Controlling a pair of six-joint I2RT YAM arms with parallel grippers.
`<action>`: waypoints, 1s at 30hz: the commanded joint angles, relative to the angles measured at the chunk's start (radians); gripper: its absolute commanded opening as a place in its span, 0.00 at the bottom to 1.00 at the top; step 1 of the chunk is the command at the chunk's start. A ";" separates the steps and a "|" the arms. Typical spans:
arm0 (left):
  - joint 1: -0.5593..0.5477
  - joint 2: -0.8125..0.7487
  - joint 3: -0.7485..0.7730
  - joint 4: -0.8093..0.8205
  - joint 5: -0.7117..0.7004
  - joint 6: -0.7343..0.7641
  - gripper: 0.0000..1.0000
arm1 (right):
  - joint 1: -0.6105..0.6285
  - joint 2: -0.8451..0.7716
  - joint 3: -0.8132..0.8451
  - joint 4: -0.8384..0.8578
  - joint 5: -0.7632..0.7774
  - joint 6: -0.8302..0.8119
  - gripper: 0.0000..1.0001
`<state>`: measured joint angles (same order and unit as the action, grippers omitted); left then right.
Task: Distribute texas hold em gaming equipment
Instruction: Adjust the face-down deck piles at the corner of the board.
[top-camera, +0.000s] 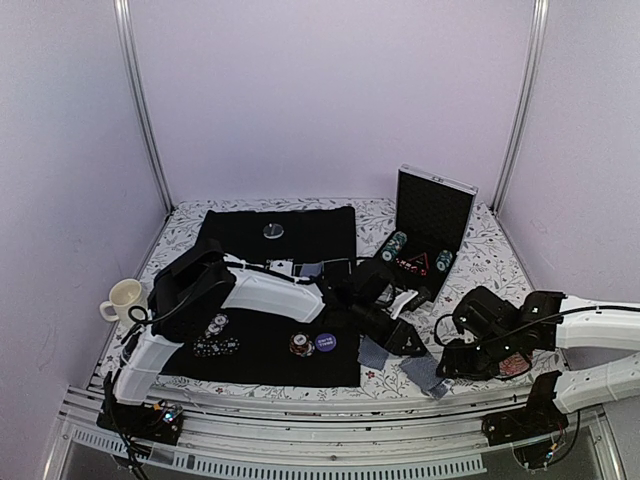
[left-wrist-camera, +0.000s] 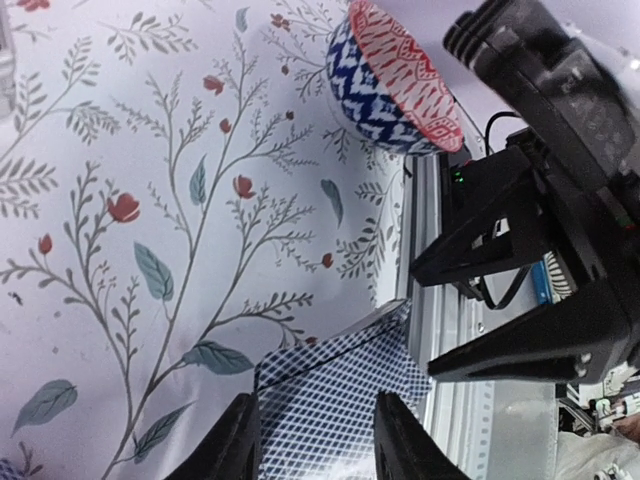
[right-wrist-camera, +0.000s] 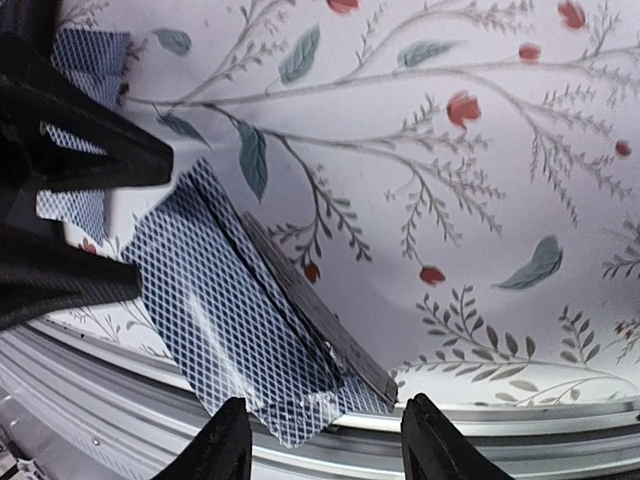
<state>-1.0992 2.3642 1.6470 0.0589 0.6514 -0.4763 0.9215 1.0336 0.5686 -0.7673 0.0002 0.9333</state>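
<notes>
The right pincer (right-wrist-camera: 320, 440) hangs half-spread, grasping nothing. The small stack of blue cross-hatched playing cards (right-wrist-camera: 250, 310) lies toward 11 o'clock from it, long axis running 11 to 5, with a corner overhanging the aluminium table rail (right-wrist-camera: 560, 450). The left pincer (left-wrist-camera: 320, 445) crowds in from 9 o'clock, straddling a blue-backed card (left-wrist-camera: 330, 385); I cannot tell whether it grips. Free floral tablecloth (right-wrist-camera: 450, 200) lies toward 1 o'clock.

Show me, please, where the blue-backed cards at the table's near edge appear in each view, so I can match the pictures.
Top external: the blue-backed cards lie right of centre, low, at the table's near edge.
Left wrist: bottom centre, at the cloth's edge.
Right wrist: lower left of centre, a fanned pile.
Shared landmark: the metal rail running right beside them.
</notes>
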 joint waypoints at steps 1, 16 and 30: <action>-0.002 -0.033 -0.029 0.032 -0.009 -0.016 0.41 | 0.000 -0.029 -0.059 0.023 -0.075 0.074 0.52; -0.006 -0.014 -0.024 -0.008 0.014 0.005 0.39 | -0.001 0.066 -0.077 0.115 0.023 0.067 0.56; -0.022 -0.005 0.000 -0.007 0.120 0.022 0.36 | -0.018 0.083 -0.126 0.221 0.070 0.038 0.59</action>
<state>-1.0996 2.3642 1.6291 0.0536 0.7197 -0.4702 0.9134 1.1015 0.4614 -0.5823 0.0284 0.9894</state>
